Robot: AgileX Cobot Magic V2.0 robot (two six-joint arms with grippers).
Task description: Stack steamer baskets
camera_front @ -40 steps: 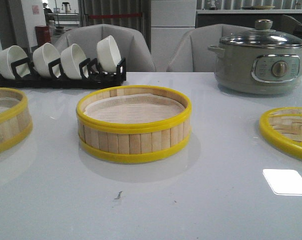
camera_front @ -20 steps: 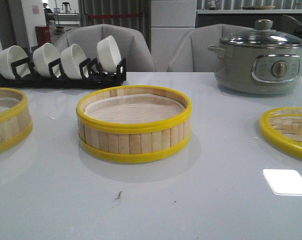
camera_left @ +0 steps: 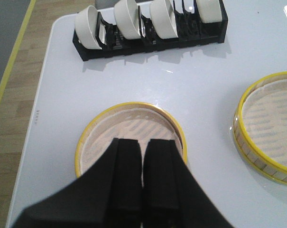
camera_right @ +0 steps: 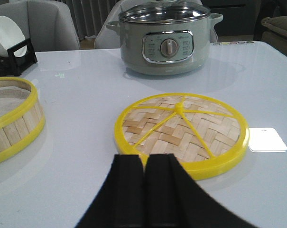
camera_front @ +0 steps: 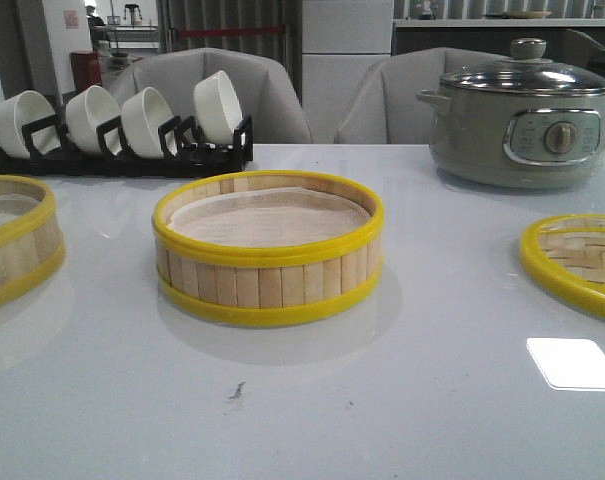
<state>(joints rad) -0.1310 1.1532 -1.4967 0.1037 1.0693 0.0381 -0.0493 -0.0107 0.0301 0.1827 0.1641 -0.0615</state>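
Observation:
One steamer basket (camera_front: pixel 267 250) with a paper liner sits mid-table; it also shows in the left wrist view (camera_left: pixel 269 126) and the right wrist view (camera_right: pixel 13 118). A second basket (camera_front: pixel 12 240) sits at the left edge of the front view; in the left wrist view (camera_left: pixel 129 130) my left gripper (camera_left: pixel 143 142) hovers over its near side, shut and empty. The woven yellow-rimmed lid (camera_front: pixel 582 262) lies flat at the right; in the right wrist view (camera_right: pixel 181 130) my right gripper (camera_right: pixel 144 159) is shut and empty, just short of its near rim. Neither gripper shows in the front view.
A black rack of white bowls (camera_front: pixel 122 125) stands at the back left. A grey electric pot with a glass lid (camera_front: pixel 522 115) stands at the back right. The table's left edge (camera_left: pixel 34 123) runs close to the left basket. A white square patch (camera_front: pixel 574 362) lies near the lid.

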